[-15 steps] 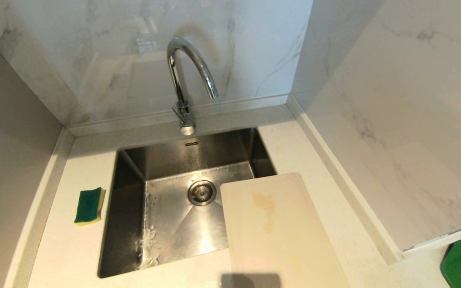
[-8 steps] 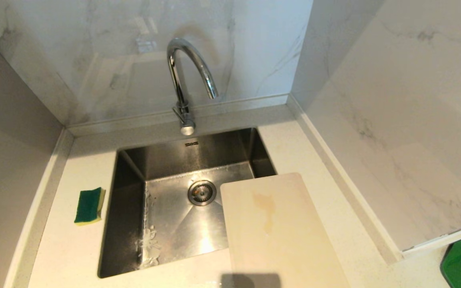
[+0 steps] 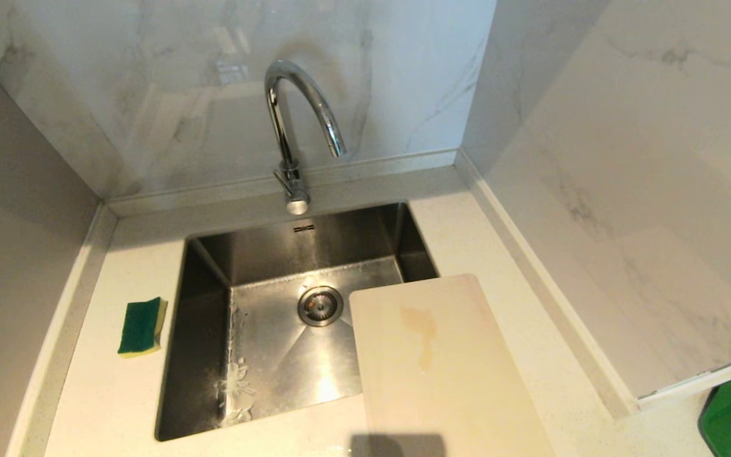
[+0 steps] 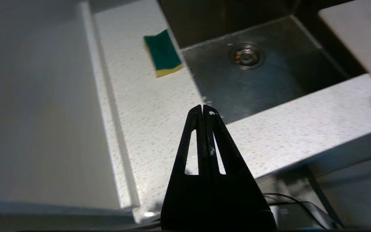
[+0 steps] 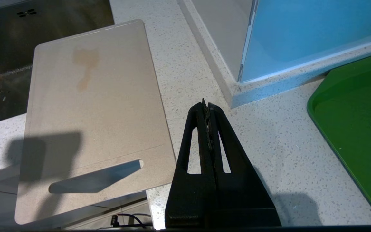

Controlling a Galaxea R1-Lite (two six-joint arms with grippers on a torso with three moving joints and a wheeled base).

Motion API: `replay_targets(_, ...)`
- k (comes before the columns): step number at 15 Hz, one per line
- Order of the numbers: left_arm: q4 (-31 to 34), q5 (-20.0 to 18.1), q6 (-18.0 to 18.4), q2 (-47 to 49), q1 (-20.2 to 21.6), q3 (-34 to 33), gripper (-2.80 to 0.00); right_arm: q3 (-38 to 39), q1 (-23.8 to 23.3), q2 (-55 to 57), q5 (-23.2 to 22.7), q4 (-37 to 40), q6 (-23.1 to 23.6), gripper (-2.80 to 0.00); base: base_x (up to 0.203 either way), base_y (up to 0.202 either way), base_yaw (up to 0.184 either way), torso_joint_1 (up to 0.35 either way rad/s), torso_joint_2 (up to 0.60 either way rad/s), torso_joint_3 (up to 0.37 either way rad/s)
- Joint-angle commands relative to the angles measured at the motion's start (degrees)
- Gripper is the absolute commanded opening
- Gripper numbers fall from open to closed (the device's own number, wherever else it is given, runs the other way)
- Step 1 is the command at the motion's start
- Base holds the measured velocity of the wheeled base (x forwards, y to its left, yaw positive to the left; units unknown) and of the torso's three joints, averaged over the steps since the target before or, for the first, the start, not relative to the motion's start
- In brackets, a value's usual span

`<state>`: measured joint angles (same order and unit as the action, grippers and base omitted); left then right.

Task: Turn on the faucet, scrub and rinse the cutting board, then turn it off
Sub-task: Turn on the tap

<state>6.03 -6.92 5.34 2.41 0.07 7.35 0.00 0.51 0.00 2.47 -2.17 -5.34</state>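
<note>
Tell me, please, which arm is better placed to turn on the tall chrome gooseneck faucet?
Probably left: the left gripper, shut, hangs over the counter's front edge by the steel sink under the faucet; the right gripper sits beyond the cream cutting board.

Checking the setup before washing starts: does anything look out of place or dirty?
The cutting board lies half over the sink's right corner, overhanging the counter's front edge, with a yellowish-brown stain on its face.

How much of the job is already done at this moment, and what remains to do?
Nothing looks done yet. No water runs from the faucet, the cutting board lies stained, partly over the sink, and the sponge sits untouched on the counter. In hand: nothing; the left pincer and right pincer are shut and empty, near the counter's front edge. Every step remains.
</note>
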Motion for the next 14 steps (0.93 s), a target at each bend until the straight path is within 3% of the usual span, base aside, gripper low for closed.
replay_targets(1,0.1,-5.2,0.4,4.6,0.1,2.5,-2.8,0.0,0.0,0.0,0.0,0.0,0.0,-2.8,0.0,0.0,0.0,0.0,0.0,0.0)
replay_targets(7,-3.0,-8.1,1.0,25.1,0.1,14.5,-2.8,0.0,0.0,0.0,0.0,0.0,0.0,-2.8,0.0,0.0,0.0,0.0,0.0,0.0)
replay_targets(11,-15.1,-8.4,1.1,47.2,-0.2,23.6,-2.8,0.0,0.0,0.1,0.0,0.0,0.0,-2.8,0.0,0.0,0.0,0.0,0.0,0.0)
replay_targets(14,-24.8,-8.4,0.9,64.1,-3.1,30.9,-2.8,0.0,0.0,0.1,0.0,0.0,0.0,-2.8,0.0,0.0,0.0,0.0,0.0,0.0)
